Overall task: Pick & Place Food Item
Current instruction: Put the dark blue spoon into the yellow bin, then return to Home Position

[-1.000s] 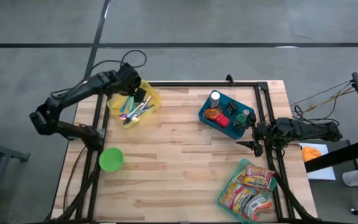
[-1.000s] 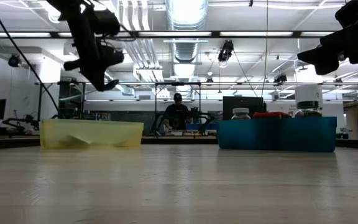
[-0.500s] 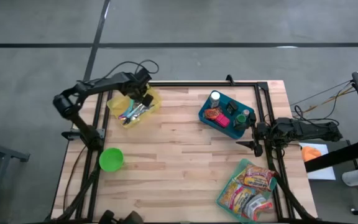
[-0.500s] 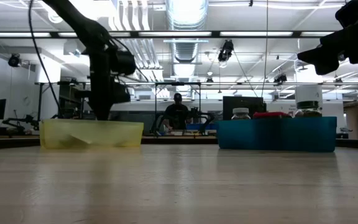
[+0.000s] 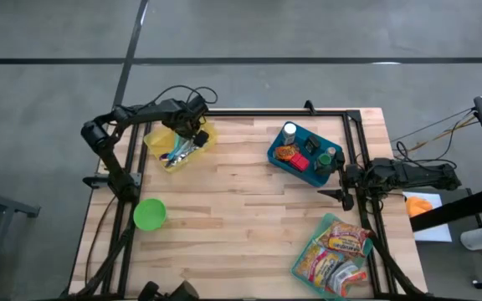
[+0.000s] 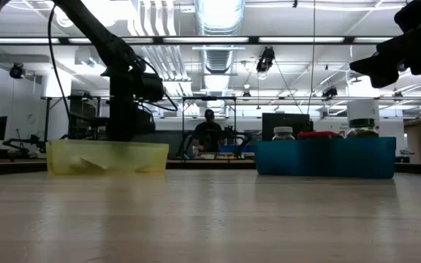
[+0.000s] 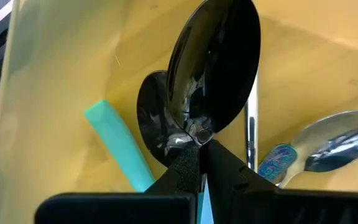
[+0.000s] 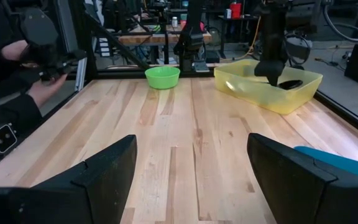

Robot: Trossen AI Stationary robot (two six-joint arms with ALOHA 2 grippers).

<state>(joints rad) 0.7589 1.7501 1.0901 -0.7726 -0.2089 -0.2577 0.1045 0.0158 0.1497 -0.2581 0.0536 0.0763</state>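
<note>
My left gripper reaches down into the yellow bin at the table's far left and is shut on a black spoon. Its shiny bowl sticks out past the fingertips. Under it in the bin lie a second dark spoon, a silver spoon and a teal handle. The low view shows the gripper sinking behind the bin's wall. My right gripper waits open at the table's right edge, level, with nothing between its fingers. My left gripper pinches the black spoon's neck, right where the bowl begins, between its two fingertips. The fingers come from above, pointing steeply down. The bowl juts out beyond them inside the bin. Whether it rests on the cutlery below, I cannot tell.
A blue bin with jars and food stands at the far right. A green bowl sits near the left edge, and a tray of snack packs lies at the near right. A person's hands show beyond the table's near side.
My left gripper has come down from above the yellow bin into it and tipped to point more steeply downward. It has stayed shut on the black spoon, which went down with it.
</note>
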